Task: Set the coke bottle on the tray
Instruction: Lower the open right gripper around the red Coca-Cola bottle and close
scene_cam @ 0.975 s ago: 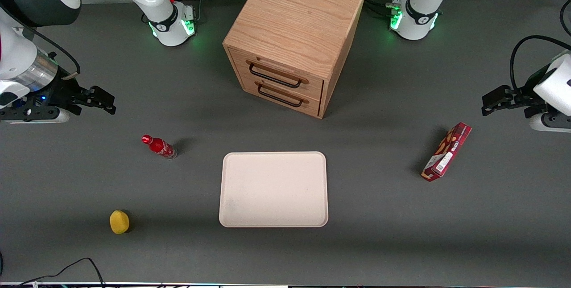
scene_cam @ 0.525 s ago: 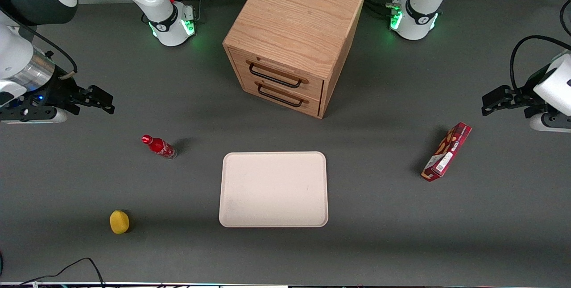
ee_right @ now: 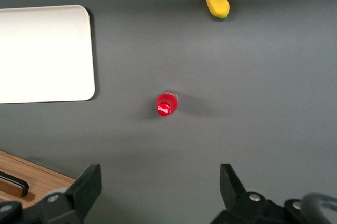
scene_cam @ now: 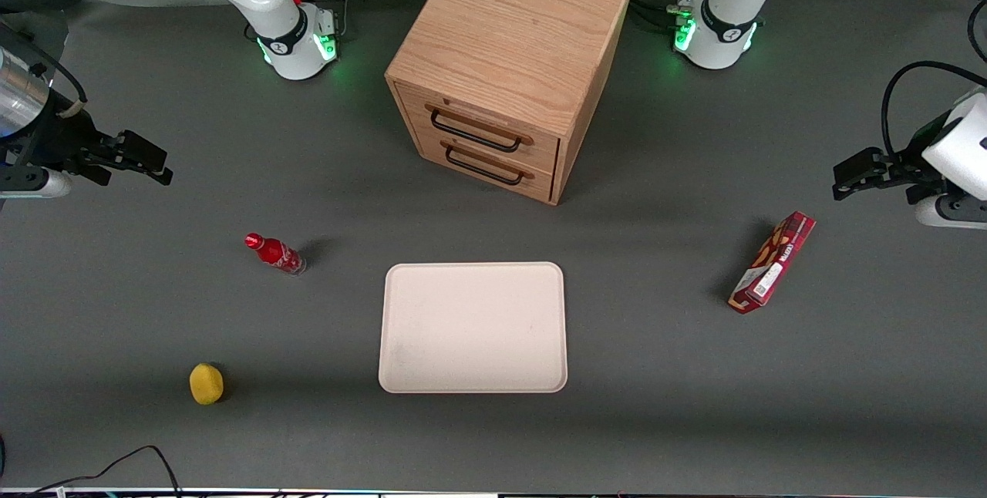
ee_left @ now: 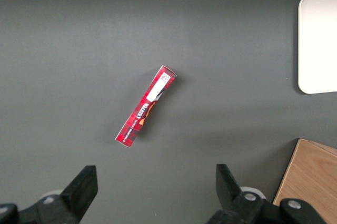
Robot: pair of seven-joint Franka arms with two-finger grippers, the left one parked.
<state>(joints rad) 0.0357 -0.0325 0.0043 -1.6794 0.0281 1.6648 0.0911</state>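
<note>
The coke bottle [scene_cam: 273, 253], small and red with a red cap, stands on the grey table beside the tray, toward the working arm's end. It also shows from above in the right wrist view [ee_right: 166, 103]. The cream-beige tray [scene_cam: 473, 327] lies flat and bare in the middle of the table; one end of it shows in the right wrist view [ee_right: 45, 53]. My right gripper [scene_cam: 148, 160] hangs open and empty above the table, farther from the front camera than the bottle and well apart from it; in the right wrist view [ee_right: 160, 182] its jaws stand wide apart.
A wooden two-drawer cabinet [scene_cam: 505, 66] stands farther from the front camera than the tray. A yellow lemon-like object [scene_cam: 206, 383] lies nearer the camera than the bottle. A red snack box [scene_cam: 772, 262] lies toward the parked arm's end.
My right gripper has risen a little, with hardly any sideways movement. The bottle and tray have not moved.
</note>
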